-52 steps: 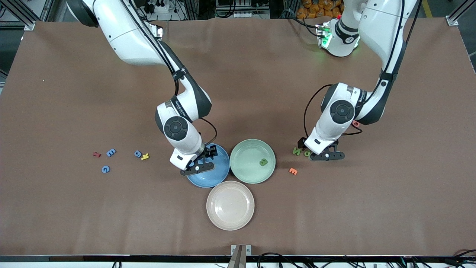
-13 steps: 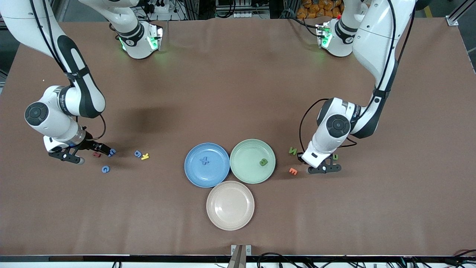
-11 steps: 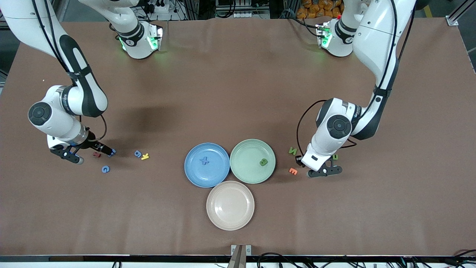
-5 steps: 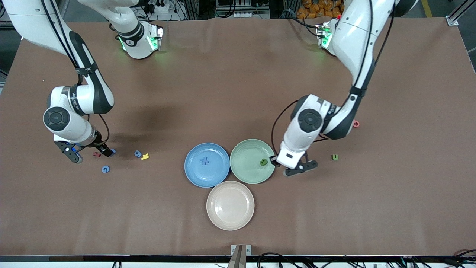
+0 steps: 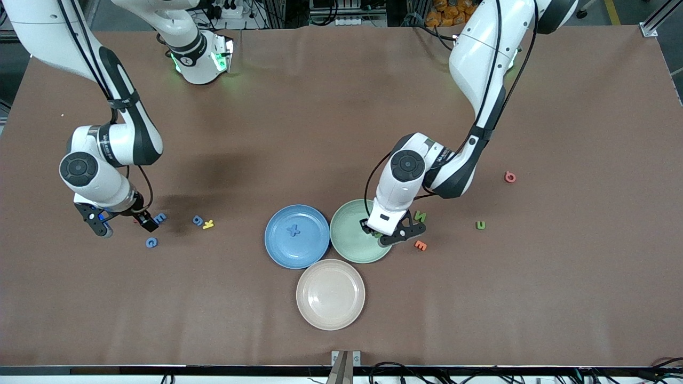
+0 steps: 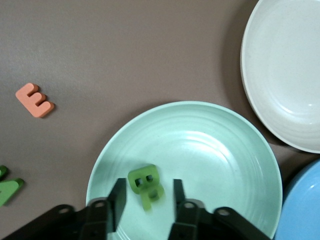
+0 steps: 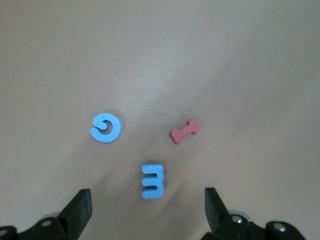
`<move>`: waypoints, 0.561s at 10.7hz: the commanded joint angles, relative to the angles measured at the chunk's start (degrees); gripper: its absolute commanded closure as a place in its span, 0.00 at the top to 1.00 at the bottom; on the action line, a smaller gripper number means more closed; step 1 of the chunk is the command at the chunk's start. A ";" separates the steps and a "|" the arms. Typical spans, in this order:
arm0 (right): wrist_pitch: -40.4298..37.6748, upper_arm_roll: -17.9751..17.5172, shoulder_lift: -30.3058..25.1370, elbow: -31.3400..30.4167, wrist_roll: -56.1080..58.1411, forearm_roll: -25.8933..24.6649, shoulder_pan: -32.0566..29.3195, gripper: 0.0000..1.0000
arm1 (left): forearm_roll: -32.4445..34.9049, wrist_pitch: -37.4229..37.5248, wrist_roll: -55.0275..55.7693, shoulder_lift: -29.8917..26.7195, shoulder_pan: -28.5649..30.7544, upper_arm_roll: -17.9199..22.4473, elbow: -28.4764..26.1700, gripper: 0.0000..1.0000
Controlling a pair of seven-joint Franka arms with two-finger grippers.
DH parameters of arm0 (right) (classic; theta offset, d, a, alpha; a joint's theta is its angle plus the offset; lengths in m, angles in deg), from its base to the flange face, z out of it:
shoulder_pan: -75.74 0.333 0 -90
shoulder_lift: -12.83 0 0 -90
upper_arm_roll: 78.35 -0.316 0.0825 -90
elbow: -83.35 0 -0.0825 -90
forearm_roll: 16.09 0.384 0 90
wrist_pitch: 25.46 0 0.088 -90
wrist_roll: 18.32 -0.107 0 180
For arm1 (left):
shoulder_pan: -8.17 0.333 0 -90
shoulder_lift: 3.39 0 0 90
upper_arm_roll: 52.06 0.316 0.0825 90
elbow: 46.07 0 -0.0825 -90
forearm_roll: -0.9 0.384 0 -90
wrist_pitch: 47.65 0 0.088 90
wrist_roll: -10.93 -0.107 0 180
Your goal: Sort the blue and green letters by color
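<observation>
My left gripper (image 5: 385, 232) is open over the green plate (image 5: 352, 246), at its edge toward the left arm's end. In the left wrist view its fingers (image 6: 118, 199) flank a green B (image 6: 144, 178) and a second, blurred green letter (image 6: 155, 197) on the plate (image 6: 215, 160). Green N (image 5: 420, 216) and green u (image 5: 480, 225) lie on the table. A blue X (image 5: 293, 230) lies in the blue plate (image 5: 315, 248). My right gripper (image 5: 124, 223) is open and empty over the blue E (image 7: 152, 181), beside the blue G (image 7: 106, 127). A blue g (image 5: 198, 220) lies nearby.
A beige plate (image 5: 330, 314) stands nearest the front camera. An orange E (image 5: 420, 245) lies by the green plate, a red letter (image 5: 510, 177) toward the left arm's end, a yellow K (image 5: 208, 224) by the blue g, a red I (image 7: 185, 131) by the blue E.
My left gripper has moved from beside the green u to over the green plate, bringing a green letter that now lies there. My right gripper has moved from over the blue plate to beside the blue E.
</observation>
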 commanded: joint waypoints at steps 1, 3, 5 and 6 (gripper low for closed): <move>5.00 -0.32 3.35 0.13 -2.89 -1.36 -0.65 1.00 | 2.85 3.45 0.72 -0.36 -0.05 1.11 1.20 1.00; 8.60 -0.32 5.45 0.13 -2.89 -1.36 -0.82 1.00 | 3.28 7.67 -1.37 -1.06 1.35 1.11 0.76 1.00; 9.41 -0.32 5.99 0.05 -2.89 -1.36 -1.43 1.00 | 3.37 10.23 -3.50 -2.55 4.68 0.94 -0.46 1.00; 9.50 -0.32 6.43 -0.04 -2.89 -1.36 -1.61 1.00 | 3.03 10.24 -1.67 -2.82 6.09 0.85 -1.25 1.00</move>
